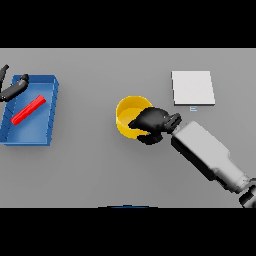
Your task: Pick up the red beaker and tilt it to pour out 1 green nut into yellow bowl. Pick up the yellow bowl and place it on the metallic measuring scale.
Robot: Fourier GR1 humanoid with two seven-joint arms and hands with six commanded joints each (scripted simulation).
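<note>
Right hand on the rim of the one yellow bowl, mid-table.

One yellow bowl (pixel 131 116) sits on the grey table (pixel 100 165) near its middle; whether anything lies inside it cannot be told. The right hand (pixel 152 124) is against the bowl's right side, its dark fingers curled round the rim. One white, flat measuring scale (pixel 193 88) lies up and to the right, apart from the bowl. Far to the left stands one blue tray (pixel 54 107) with one red beaker (pixel 29 110) lying on its side within. The left hand (pixel 14 88) shows at the tray's upper left corner, fingers straight, grasping nothing.
</note>
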